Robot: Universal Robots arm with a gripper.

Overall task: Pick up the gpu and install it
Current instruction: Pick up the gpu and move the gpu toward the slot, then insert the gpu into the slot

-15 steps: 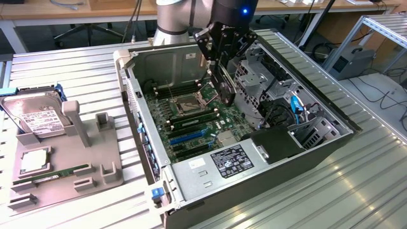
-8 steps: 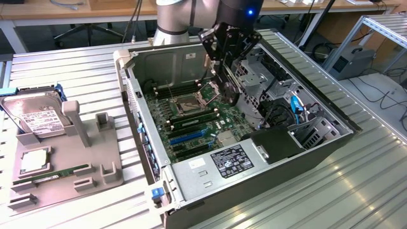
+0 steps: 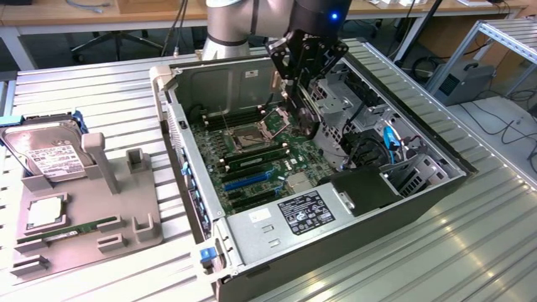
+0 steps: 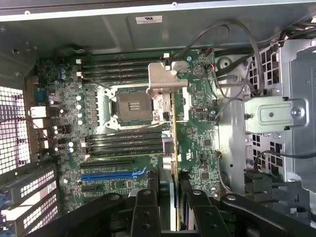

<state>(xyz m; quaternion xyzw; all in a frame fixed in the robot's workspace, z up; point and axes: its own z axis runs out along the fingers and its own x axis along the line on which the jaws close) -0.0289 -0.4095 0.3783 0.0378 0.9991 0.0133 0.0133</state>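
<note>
The tool (image 3: pixel 295 93) hangs inside the open computer case (image 3: pixel 168 88), clamped on the gpu (image 3: pixel 304 118), which shows in the exterior view as a dark slab hanging straight down from it. That view places the card over the motherboard (image 3: pixel 251 160), between the CPU socket (image 3: pixel 251 133) on one side of the tool and the metal drive cage (image 3: pixel 336 100) on the other; whether the card's lower edge touches the board cannot be told. Looking down from the wrist, the tool (image 4: pixel 171 185) has its black fingers (image 4: pixel 146 210) pressed against the two flat faces of the gpu (image 4: pixel 174 128), seen here edge-on as a thin line running away from the tool and ending in its silver bracket (image 4: pixel 165 76). This view also lays out what sits below the tool: the green motherboard (image 4: pixel 200 143), the bare CPU socket (image 4: pixel 129 106) just beside the card, a blue expansion slot (image 4: pixel 111 174) near the fingers, and the drive cage (image 4: pixel 276 113) across from them. The exterior view takes in the surroundings well apart from the tool: the slatted metal bench (image 3: pixel 436 251), the labelled power supply (image 3: pixel 306 212) at the case's near end, and, toward the exterior view's left, a grey fixture (image 3: pixel 92 220) carrying a hard drive (image 3: pixel 46 157) and a green RAM stick (image 3: pixel 80 228).
</note>
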